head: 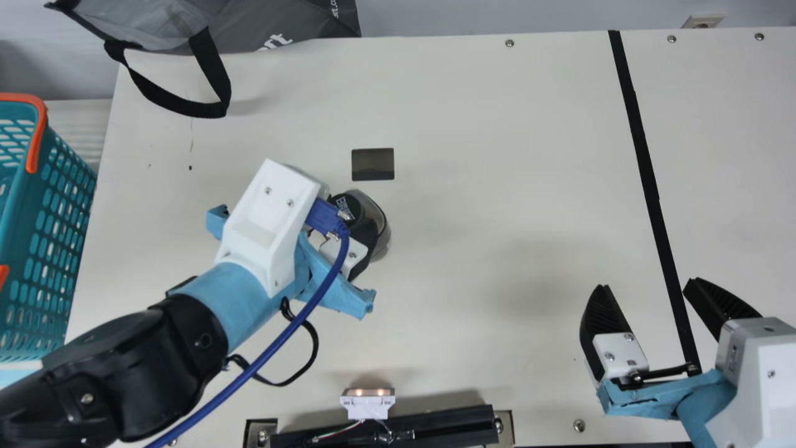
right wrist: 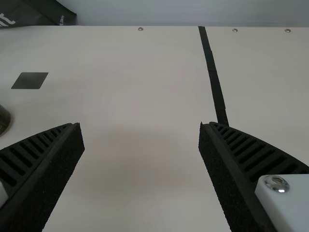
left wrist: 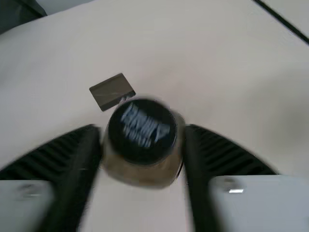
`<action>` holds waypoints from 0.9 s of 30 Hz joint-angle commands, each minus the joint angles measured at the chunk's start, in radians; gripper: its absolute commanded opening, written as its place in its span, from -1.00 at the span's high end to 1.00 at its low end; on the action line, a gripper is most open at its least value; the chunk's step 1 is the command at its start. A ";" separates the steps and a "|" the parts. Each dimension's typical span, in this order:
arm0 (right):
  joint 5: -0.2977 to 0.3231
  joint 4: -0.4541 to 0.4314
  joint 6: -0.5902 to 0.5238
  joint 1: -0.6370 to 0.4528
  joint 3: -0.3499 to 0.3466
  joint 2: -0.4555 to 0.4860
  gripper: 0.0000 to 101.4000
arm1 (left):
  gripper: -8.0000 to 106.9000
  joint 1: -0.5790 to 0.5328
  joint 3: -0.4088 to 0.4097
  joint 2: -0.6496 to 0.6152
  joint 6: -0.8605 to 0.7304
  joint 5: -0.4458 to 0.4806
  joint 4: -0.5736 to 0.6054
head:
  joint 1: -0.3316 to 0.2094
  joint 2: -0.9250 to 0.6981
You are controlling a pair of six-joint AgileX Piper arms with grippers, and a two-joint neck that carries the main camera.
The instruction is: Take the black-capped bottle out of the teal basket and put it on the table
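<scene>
Beside the left edge of the table point(head: 497, 155) is the teal basket point(head: 57, 249). Near the front edge, rightward, the right gripper point(head: 647, 285) gapes wide, empty; inward from the left edge, the left gripper point(head: 348, 219) opens around the black-capped bottle point(left wrist: 143, 140).

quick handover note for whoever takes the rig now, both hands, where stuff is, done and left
Left hand: opening around the black-capped bottle, which is upright, cap up.
Right hand: open and empty, over the right part of the table.
Teal basket: at the main view's left edge.
Done: bottle is out of the basket and at or just above the table; contact with the surface is hard to judge.
Left: make sure it sits flat, finish opening the left hand, back away.
</scene>
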State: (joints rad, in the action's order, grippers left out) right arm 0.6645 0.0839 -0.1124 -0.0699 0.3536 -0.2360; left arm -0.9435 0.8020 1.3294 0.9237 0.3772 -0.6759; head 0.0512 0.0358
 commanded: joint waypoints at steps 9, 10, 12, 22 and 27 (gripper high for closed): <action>0.000 0.000 0.000 0.000 0.000 0.000 -0.79 | -1.00 0.003 0.001 -0.011 0.008 0.001 -0.009 | -0.004 -0.008; 0.000 0.000 0.000 0.000 0.000 0.000 -0.79 | -1.00 0.004 0.001 -0.013 0.007 0.001 -0.009 | -0.004 -0.008; 0.000 0.000 0.000 0.000 0.000 0.000 -0.79 | -1.00 0.006 0.001 -0.018 0.006 0.003 -0.009 | -0.004 -0.008; 0.000 0.000 0.000 0.000 0.000 0.000 -0.79 | -1.00 0.013 0.009 -0.050 -0.007 0.022 -0.007 | -0.004 -0.008; 0.000 0.000 0.000 0.000 0.000 0.000 -0.79 | -1.00 0.011 0.013 -0.072 -0.009 0.034 -0.011 | -0.004 -0.008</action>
State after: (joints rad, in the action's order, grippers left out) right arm 0.6645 0.0839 -0.1124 -0.0699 0.3536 -0.2360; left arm -0.9323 0.8136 1.2602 0.9168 0.4093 -0.6861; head 0.0512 0.0358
